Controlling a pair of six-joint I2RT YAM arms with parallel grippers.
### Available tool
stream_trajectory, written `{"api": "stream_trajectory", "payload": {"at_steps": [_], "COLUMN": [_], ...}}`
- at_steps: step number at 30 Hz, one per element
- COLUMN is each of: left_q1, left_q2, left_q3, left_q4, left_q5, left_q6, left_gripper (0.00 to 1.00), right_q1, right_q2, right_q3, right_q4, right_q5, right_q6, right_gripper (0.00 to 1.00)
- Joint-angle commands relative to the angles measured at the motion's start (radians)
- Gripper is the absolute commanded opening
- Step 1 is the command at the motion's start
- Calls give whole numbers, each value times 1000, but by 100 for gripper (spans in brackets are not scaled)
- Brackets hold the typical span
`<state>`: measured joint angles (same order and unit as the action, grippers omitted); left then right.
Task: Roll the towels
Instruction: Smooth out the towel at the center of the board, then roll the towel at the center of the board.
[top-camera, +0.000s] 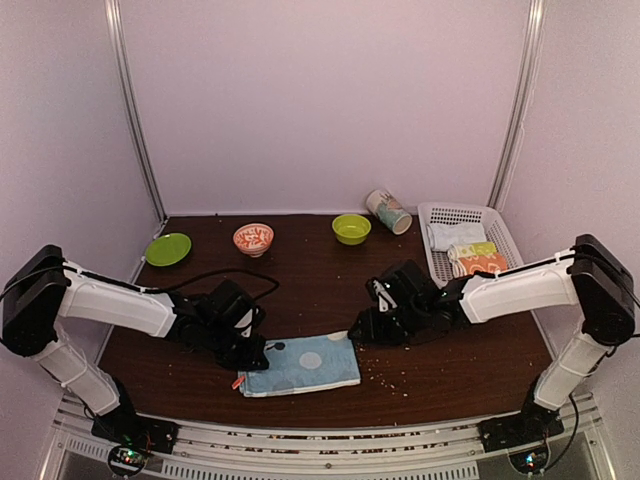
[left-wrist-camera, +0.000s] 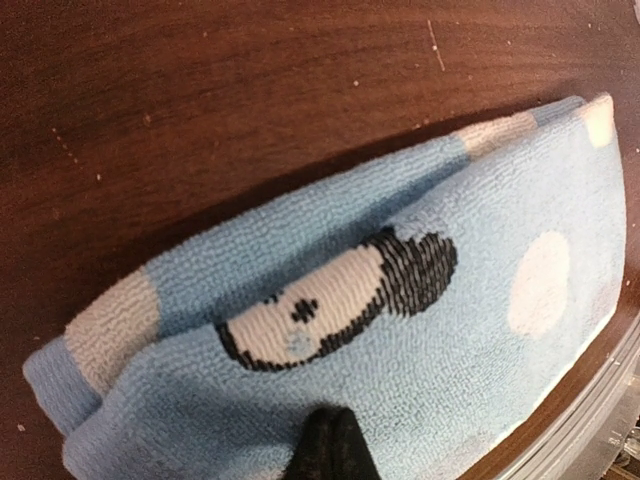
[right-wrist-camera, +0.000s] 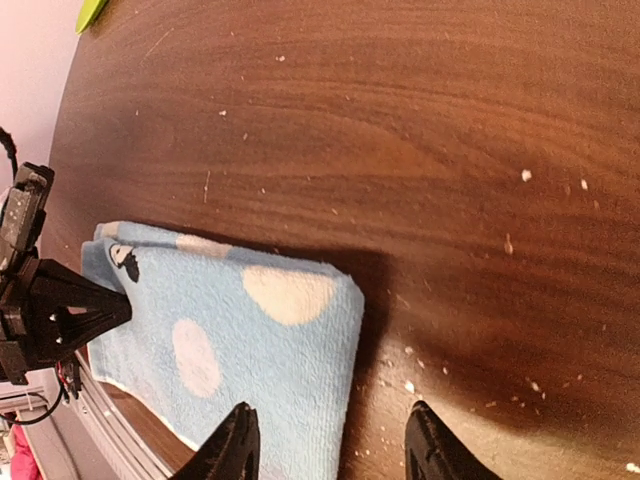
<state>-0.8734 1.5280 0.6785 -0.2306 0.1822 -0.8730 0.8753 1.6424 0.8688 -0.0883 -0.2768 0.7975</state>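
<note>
Currently starting roll of light blue towel (top-camera: 300, 362), apparently; towel lying folded flat on table (top-camera: 310, 280) near front edge, between arms. Left gripper (top-camera: 250, 352) jaws pressing together at towel's left edge. Right gripper (right-wrist-camera: 335, 450) jaws standing spread, straddling right corner. Next likely calling for nipping edge, turning it over evenly.

The dark brown wooden table (top-camera: 300, 275) carried a folded light blue cloth towel with pale dots (top-camera: 300, 365), flat near its front edge, and small pale crumbs (top-camera: 385, 378) were scattered to the right of it. Along the back were a flat round green plate (top-camera: 167, 249), an orange and white patterned bowl (top-camera: 253, 238), a lime green bowl (top-camera: 351, 228) and a printed cup lying on its side (top-camera: 388, 211). A white plastic slotted basket (top-camera: 470, 213) stood at the right back corner.
</note>
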Motion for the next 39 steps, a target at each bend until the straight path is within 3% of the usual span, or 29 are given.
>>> {"api": "stream_trajectory", "payload": {"at_steps": [1, 8, 19, 23, 28, 31, 33, 37, 39], "left_q1": [-3, -9, -15, -17, -23, -30, -37, -38, -39], "left_q2": [31, 41, 26, 27, 26, 10, -7, -32, -30], "left_q3": [-26, -22, -32, -27, -22, -7, 12, 59, 82], "left_q4": [-27, -24, -24, -24, -27, -41, -59, -79, -78], "left_q5": [-39, -38, -43, -42, -38, -35, -39, -36, -32], "left_q6": [-3, -4, -14, -14, -13, -12, -6, 11, 20], "left_gripper": [0, 0, 0, 0, 0, 0, 0, 20, 24], "right_q1": [5, 10, 33, 51, 49, 36, 25, 16, 16], "right_q2": [-27, 8, 71, 90, 74, 12, -45, -158, -204], "right_q3": [-132, -273, -252, -238, -243, -248, -233, -170, -134], "right_q4": [107, 407, 375, 367, 348, 271, 168, -134, -254], "right_q5": [-51, -166, -146, -147, -121, -63, -20, 95, 151], "right_q6": [67, 215, 226, 231, 226, 186, 125, -43, -106], "right_gripper": [51, 51, 43, 34, 11, 0, 0, 0, 0]}}
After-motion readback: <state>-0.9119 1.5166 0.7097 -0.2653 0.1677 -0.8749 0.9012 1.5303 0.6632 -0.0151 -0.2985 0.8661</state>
